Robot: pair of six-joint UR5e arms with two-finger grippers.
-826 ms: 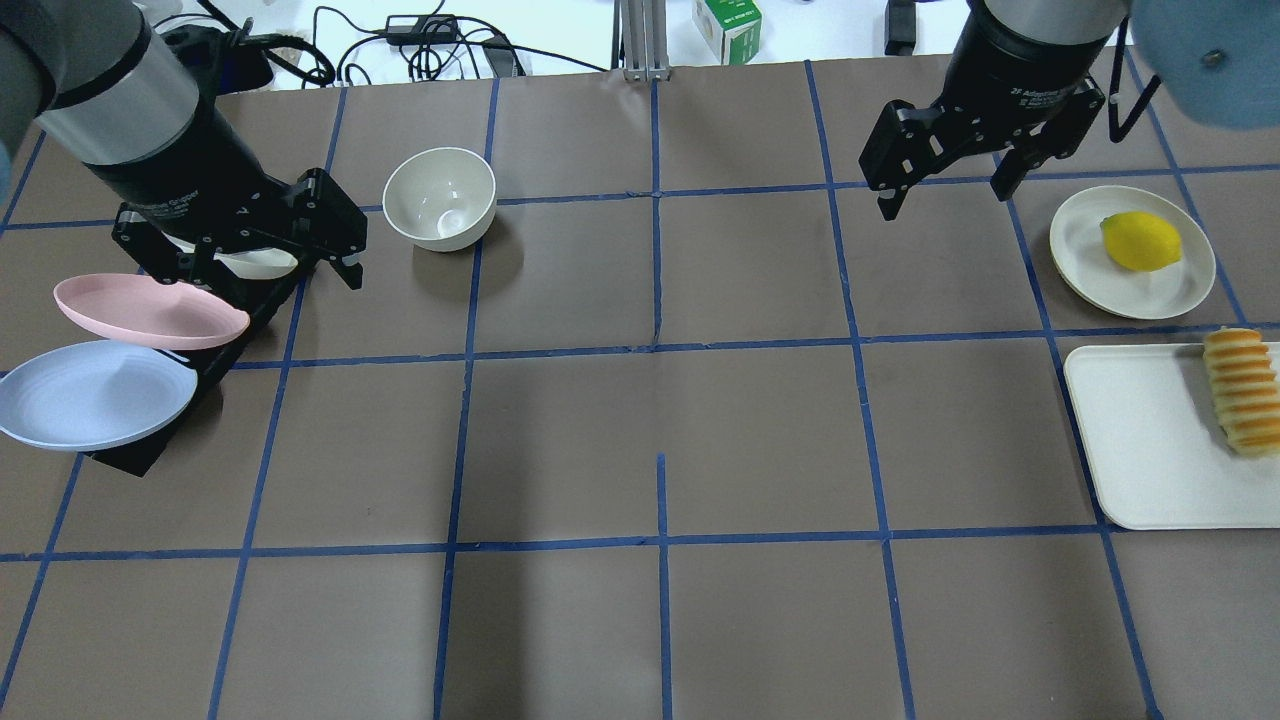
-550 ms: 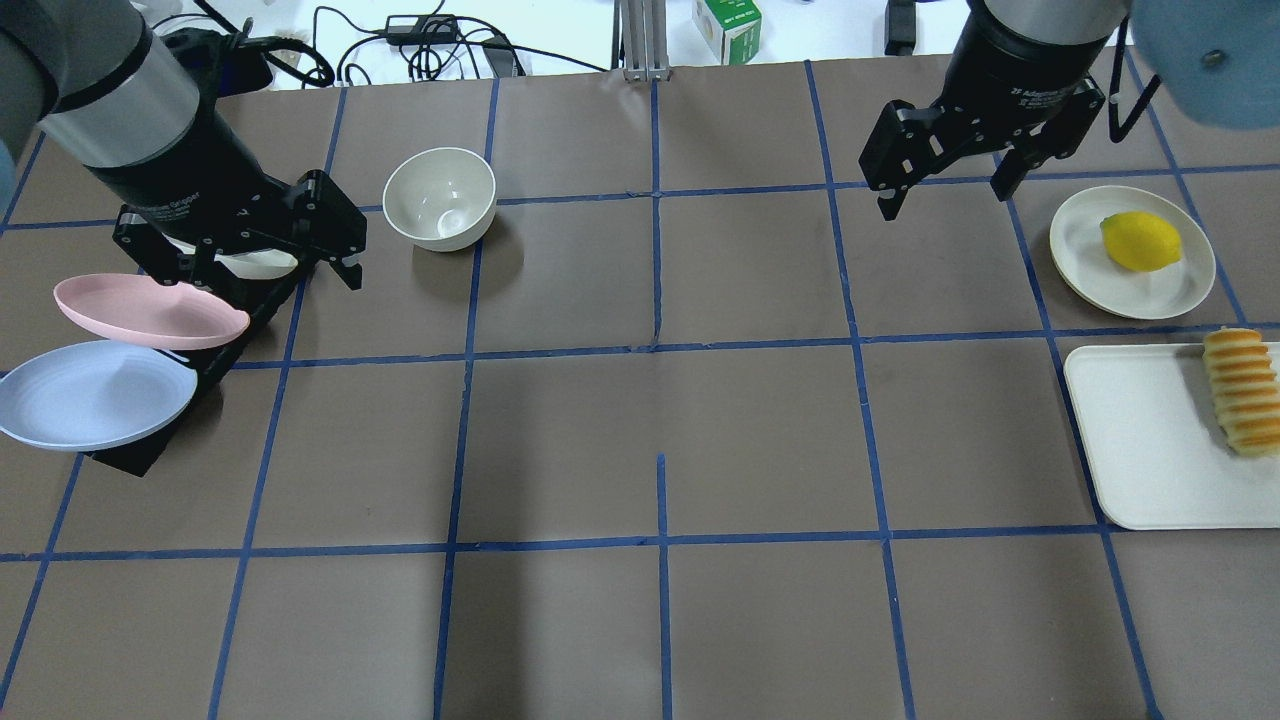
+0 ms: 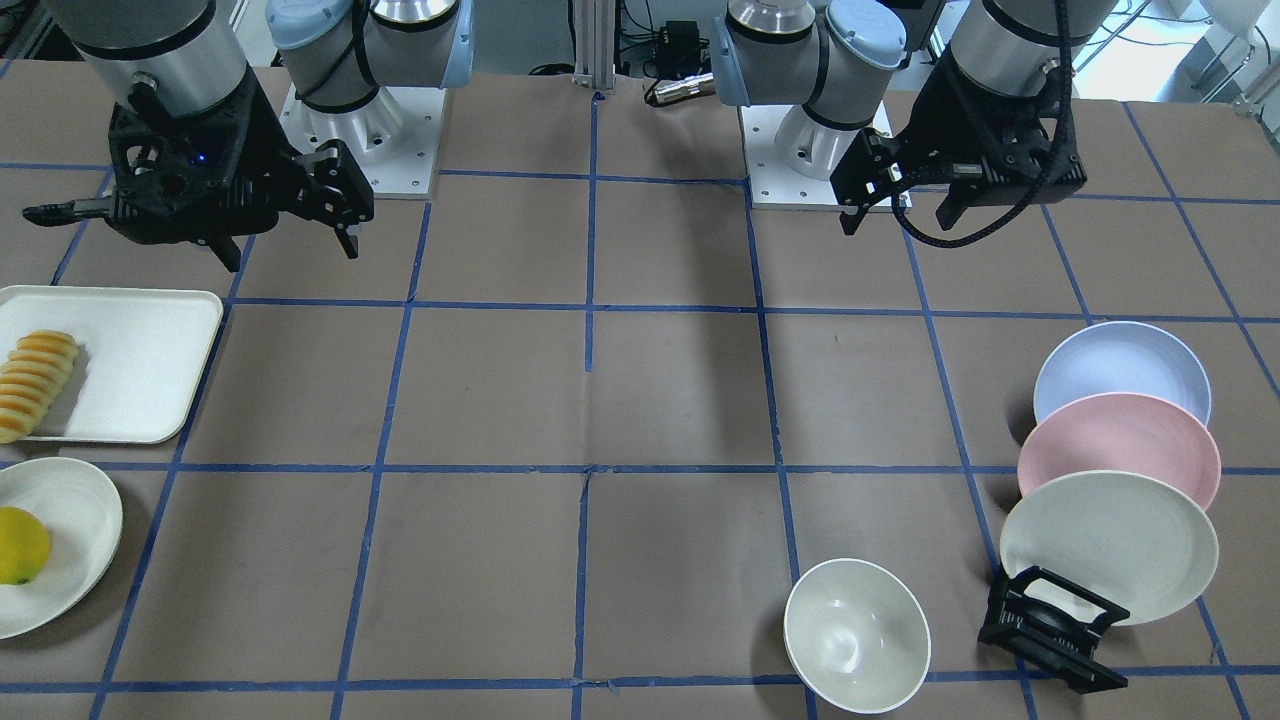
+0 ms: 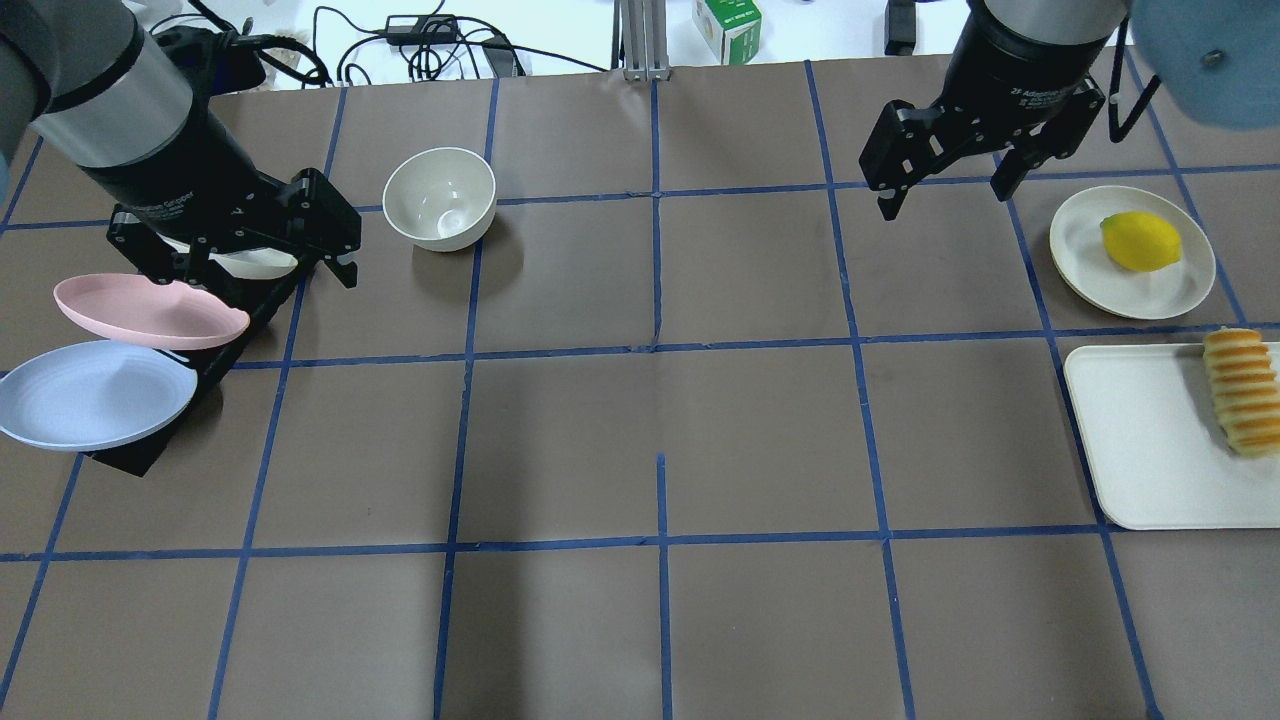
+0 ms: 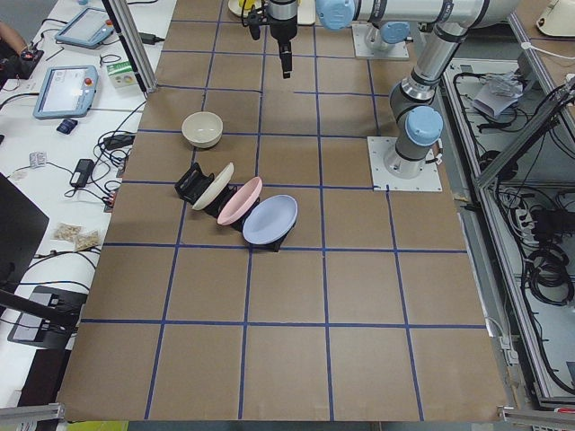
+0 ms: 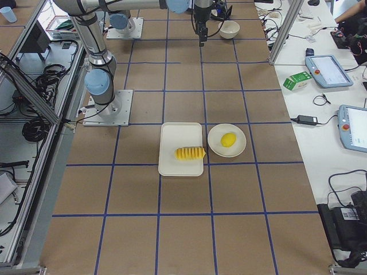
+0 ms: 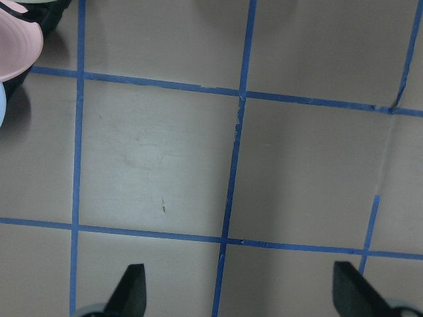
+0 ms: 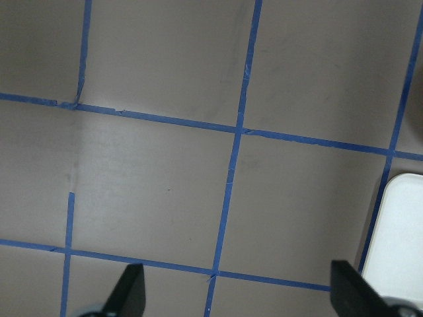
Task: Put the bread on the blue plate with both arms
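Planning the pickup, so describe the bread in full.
The bread is a long ridged loaf, golden-orange on top, paler at the sides, seemingly whole. It lies flat on a white tray, across the tray's middle, one end at the rim nearest the lemon plate. Nothing else touches it.

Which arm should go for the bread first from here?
Right. The bread lies on the white tray at the robot's right, on the side of the right gripper, whose jaws stand open and empty. The left gripper hovers far across, by the blue plate in its rack.
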